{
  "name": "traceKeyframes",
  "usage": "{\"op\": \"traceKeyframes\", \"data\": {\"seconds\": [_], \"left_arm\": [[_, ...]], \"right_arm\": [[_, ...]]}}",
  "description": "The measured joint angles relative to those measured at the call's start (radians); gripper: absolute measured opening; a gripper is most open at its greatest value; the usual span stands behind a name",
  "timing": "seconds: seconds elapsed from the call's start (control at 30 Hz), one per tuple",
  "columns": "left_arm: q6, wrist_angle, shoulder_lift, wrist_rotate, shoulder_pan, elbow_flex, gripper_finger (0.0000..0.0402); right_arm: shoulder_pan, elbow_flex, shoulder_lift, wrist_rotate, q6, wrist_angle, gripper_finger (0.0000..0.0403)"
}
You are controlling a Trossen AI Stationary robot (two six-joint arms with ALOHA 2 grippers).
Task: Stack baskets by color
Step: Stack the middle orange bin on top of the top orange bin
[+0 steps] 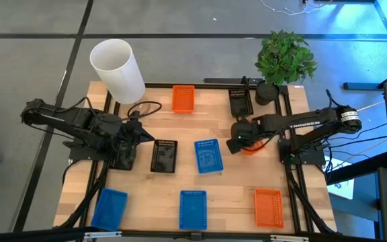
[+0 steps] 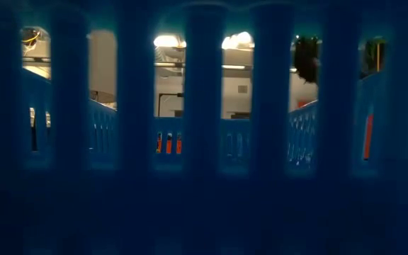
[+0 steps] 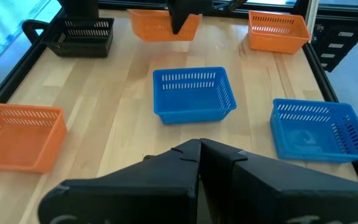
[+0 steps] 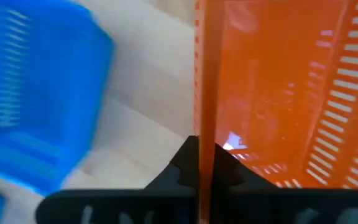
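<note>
Baskets of shallow rectangular plastic mesh are spread over the wooden table (image 1: 224, 195). The right gripper (image 1: 238, 142) is clenched on the wall of an orange mesh basket (image 4: 278, 93) right of the table's centre, most of it hidden under the arm in the high view. Just beside it lies a blue mesh basket (image 1: 207, 155) at the centre. The left gripper (image 1: 148, 137) is shut, empty, near a black mesh basket (image 1: 164, 155). A second orange basket (image 1: 183, 98) and a second black basket (image 1: 240, 101) are set along the far edge. Two more blue baskets (image 1: 109, 207) (image 1: 193, 208) and a third orange basket (image 1: 268, 206) are placed along the near edge. A tall white cylinder (image 1: 117, 69) and a green potted plant (image 1: 284, 60) are stood at the far corners. The low view is blocked by blue mesh.
</note>
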Motion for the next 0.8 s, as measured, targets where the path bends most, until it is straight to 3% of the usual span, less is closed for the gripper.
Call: {"op": "traceKeyframes", "data": {"seconds": [0.2, 0.47, 0.67, 0.8], "left_arm": [[0.074, 0.0, 0.0, -0.018, 0.0, 0.0, 0.0], [0.084, 0.074, 0.0, -0.131, 0.006, -0.001, 0.0004], [0.046, 0.162, 0.0, -0.134, 0.074, -0.001, 0.0053], [0.083, 0.201, 0.0, -0.194, 0.12, -0.001, 0.0088]], "right_arm": [[-0.008, 0.163, 0.0, 0.079, -0.195, -0.001, 0.0001], [-0.015, 0.325, 0.0, 0.201, -0.439, -0.002, 0.0], [-0.015, 0.336, 0.0, 0.227, -0.533, -0.003, 0.0], [-0.015, 0.336, 0.004, 0.204, -0.639, -0.003, 0.0]]}}
